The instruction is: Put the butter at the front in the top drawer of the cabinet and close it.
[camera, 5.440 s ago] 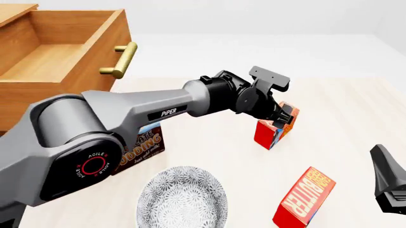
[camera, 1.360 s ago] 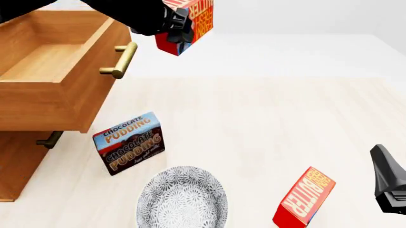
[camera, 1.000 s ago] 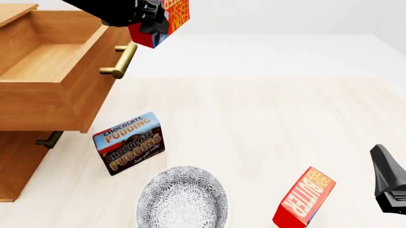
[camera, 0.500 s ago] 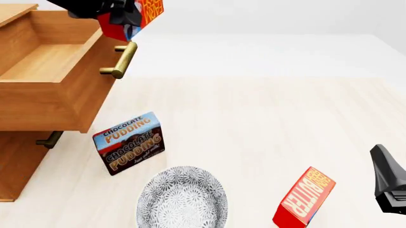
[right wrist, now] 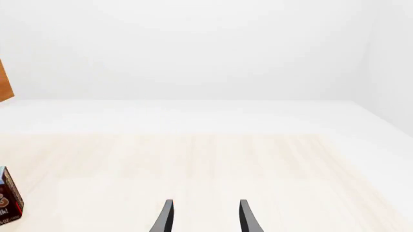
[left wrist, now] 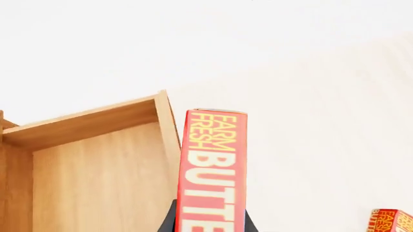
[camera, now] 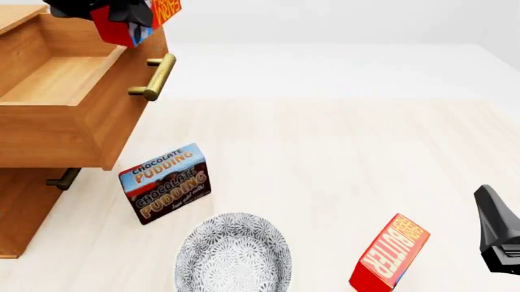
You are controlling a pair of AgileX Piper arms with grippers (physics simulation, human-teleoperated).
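Where the table (camera: 341, 158) lies nearest the camera, a patterned grey plate (camera: 234, 252) sits at the front edge, with a second butter carton (camera: 390, 252) standing tilted to its right and apart from it. At the far right edge the right gripper (right wrist: 204, 216) shows as a dark shape in the front view; its wrist view shows two fingers spread with bare table between them, holding nothing. A little farther in and left of the plate stands the pudding box (camera: 165, 183), leaning, just in front of the cabinet (camera: 24, 207). The lower drawer's handle (camera: 62, 179) peeps out beneath the top drawer (camera: 81, 115), which is pulled well out, its brass handle (camera: 156, 76) facing right and its wooden floor bare where visible. Farthest back and highest, the butter (camera: 130, 18) hangs in the air over the far right corner of the open drawer, clamped by the left gripper (left wrist: 208, 223); in the wrist view its dark fingers (left wrist: 169, 221) press either side of the carton, whose lettered face overlaps the drawer's wall. Nothing lies between the carton and the drawer's opening. In all: two butter cartons, one pudding box, one plate, two drawers showing, two brass handles.
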